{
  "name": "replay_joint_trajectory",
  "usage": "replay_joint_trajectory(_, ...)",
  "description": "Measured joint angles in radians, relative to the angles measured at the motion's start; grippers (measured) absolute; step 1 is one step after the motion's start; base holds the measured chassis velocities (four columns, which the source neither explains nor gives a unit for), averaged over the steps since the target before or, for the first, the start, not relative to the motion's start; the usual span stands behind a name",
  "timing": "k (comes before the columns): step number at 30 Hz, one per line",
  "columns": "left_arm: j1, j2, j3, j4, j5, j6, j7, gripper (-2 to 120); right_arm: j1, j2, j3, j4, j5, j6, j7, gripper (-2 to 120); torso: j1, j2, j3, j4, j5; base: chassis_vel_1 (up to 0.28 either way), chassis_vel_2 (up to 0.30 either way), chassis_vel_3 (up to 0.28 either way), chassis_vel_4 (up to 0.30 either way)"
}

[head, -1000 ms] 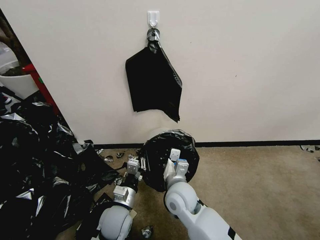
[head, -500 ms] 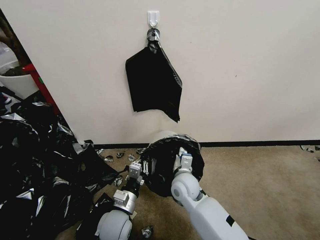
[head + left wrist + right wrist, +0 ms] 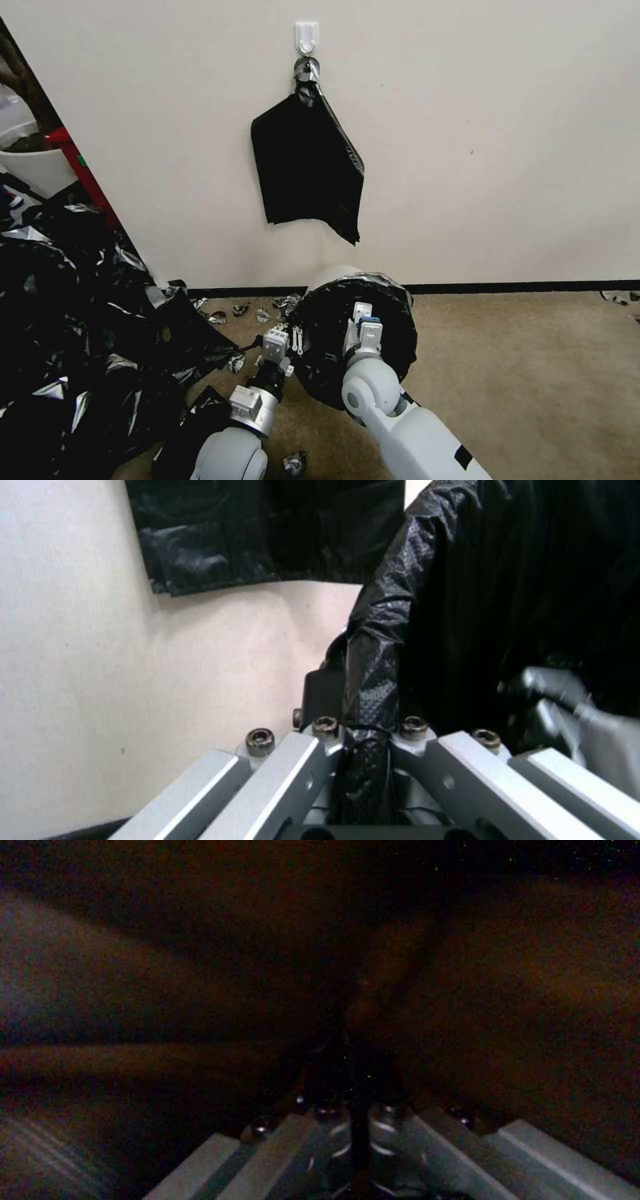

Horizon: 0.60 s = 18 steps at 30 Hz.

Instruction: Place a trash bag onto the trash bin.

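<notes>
The trash bag (image 3: 353, 333) covers nearly all of the trash bin (image 3: 333, 275), leaving bare just a pale strip of rim by the wall. The right gripper (image 3: 363, 319) reaches into the bag, its fingertips lost in darkness in its wrist view. The scrap heap (image 3: 73, 313) is cut off by the left edge.

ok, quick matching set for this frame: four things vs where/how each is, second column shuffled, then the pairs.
Things:
1. trash bag
2. trash bin
3. left gripper
4. black bundle

States:
A. hangs from a wall hook
B. shut on a fold of bag film
C. stretched over the bin's mouth
D. cream rim peeking out by the wall

Pairs: 1-C, 2-D, 3-B, 4-A
</notes>
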Motion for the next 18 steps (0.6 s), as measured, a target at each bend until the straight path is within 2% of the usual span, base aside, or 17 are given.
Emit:
replay_joint_trajectory(6,0.006,0.002,0.003,-0.023,-0.026,0.010,0.000,1,-0.007,0.003,-0.001,-0.028,0.001,-0.021,0.012,0,0.000,0.000,0.000,0.0000,0.0000,0.000,0.000,0.000,0.000)
replay_joint_trajectory(12,0.009,0.003,0.018,-0.048,-0.083,0.046,-0.003,1,-0.016,0.002,-0.001,-0.032,-0.087,-0.018,0.018,0,0.000,0.000,0.000,0.0000,0.0000,0.000,0.000,0.000,0.000)
replay_joint_trajectory(16,0.000,0.004,0.015,-0.045,-0.086,0.059,-0.022,1,-0.034,-0.007,0.000,0.012,-0.142,0.001,-0.004,0,0.000,0.000,0.000,0.0000,0.0001,0.000,0.000,0.000,0.000)
replay_joint_trajectory(18,-0.009,0.004,0.008,-0.033,-0.086,0.077,-0.056,1,-0.059,-0.021,0.005,0.066,-0.163,0.014,-0.065,0,0.000,0.000,0.000,0.0000,0.0001,0.000,0.000,0.000,0.000)
